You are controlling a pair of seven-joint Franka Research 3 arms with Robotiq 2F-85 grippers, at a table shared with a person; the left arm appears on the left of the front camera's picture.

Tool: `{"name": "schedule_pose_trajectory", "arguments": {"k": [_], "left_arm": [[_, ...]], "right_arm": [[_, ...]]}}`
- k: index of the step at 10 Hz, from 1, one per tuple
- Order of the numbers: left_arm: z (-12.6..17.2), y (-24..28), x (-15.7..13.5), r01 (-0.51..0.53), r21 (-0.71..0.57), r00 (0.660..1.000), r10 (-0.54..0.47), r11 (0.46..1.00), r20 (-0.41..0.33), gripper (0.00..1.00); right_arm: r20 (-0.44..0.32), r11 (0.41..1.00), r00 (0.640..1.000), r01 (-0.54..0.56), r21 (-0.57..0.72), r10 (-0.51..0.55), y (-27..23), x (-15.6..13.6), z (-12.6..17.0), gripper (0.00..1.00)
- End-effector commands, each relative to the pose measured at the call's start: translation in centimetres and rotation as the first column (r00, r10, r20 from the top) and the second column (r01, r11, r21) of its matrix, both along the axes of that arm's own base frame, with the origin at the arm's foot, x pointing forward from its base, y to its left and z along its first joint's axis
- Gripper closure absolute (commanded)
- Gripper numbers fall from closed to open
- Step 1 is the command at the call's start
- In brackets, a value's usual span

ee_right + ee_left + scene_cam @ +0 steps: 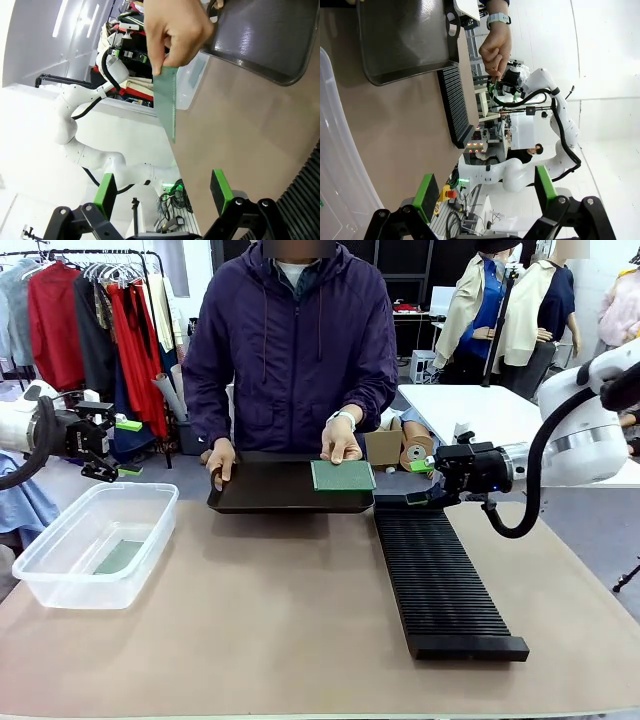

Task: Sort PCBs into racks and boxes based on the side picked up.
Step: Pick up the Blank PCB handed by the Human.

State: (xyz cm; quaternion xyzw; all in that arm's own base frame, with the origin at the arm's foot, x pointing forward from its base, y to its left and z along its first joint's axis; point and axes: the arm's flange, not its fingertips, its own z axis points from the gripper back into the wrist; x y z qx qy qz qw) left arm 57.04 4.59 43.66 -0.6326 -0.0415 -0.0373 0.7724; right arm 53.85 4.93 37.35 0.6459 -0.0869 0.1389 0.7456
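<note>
**Person holds a PCB at the tray's right end; both grippers spread and empty**

A person [290,350] in a dark purple jacket stands at the far side of the tan table [290,630]. One hand [341,443] pinches the far edge of a thin, flat, green rectangular PCB [343,476] at the right end of a dark, shallow, smooth tray [265,490]. The other hand [220,462] grips the tray's left end. In the right wrist view the PCB hangs edge-on from the person's fingers, beside the tray's rim. Whether it touches the tray cannot be told.

The right gripper [418,482] sits just right of the PCB, over the far end of a long black rectangular rack [440,580] with many narrow slots. Its two green-padded fingers stand wide apart with nothing between them. The rack runs from the tray's right corner toward the near edge, right of the table's middle.

The left gripper [128,448] hangs at the far left, beyond a clear, translucent plastic tub [60,585] with a rounded rim. Its fingers are also spread and hold nothing. The tub stands at the near left, well apart from the rack. A second PCB [120,557], pale green, lies flat on the tub's bottom.
</note>
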Motion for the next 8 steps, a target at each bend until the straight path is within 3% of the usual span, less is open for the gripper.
{"name": "schedule_pose_trajectory", "arguments": {"k": [1, 4, 8], "left_arm": [[0.0, 0.1, 0.0, -0.004, 0.000, 1.000, 0.004, 1.000, 0.001, 0.00], [0.0, 0.1, 0.0, -0.004, 0.000, 1.000, 0.004, 1.000, 0.001, 0.00], [0.0, 0.1, 0.0, -0.004, 0.000, 1.000, 0.004, 1.000, 0.001, 0.00]], "right_arm": [[-0.035, 0.998, 0.999, 0.003, 0.060, 0.000, 1.1, 1.6, -0.2, 0.00], [-0.040, 0.991, 0.998, -0.041, 0.126, 0.046, 2.2, 3.0, -1.1, 0.00], [-0.048, 0.991, 0.997, -0.050, 0.124, 0.057, 4.3, 5.0, -2.2, 0.00]]}}
